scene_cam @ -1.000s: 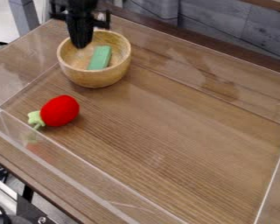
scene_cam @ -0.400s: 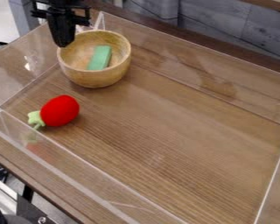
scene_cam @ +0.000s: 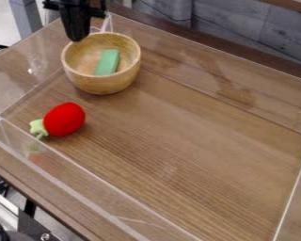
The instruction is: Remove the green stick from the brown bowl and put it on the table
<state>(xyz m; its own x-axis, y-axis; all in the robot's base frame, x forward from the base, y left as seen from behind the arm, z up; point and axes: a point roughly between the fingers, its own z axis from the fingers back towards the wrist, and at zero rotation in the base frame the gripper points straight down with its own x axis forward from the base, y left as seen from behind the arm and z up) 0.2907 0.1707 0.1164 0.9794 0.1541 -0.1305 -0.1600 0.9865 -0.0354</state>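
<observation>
**Claw drifted off the bowl, stick left behind**

Since a second earlier, the claw (scene_cam: 76,34) had shifted from over the brown bowl (scene_cam: 102,64) to its far-left rim, first swinging further left and then coming partway back, its dark fingers drawn together with nothing between them. Just below and to the right of the claw, the green stick (scene_cam: 108,62) lay where it had been, leaning tilted against the bowl's pale inner wall. Well below the claw, toward the camera, the red strawberry toy (scene_cam: 63,119) sat on the tabletop (scene_cam: 191,141), untouched.

Judging by its look, the stick was a light, rigid, matte bar, unlikely to bend or slip much once pinched. Its flat faces offered little to grab from above, so the better hold seemed to be across its narrow width near the raised upper end, where the fingers could get past the thick rim. The removal had not yet happened.
</observation>
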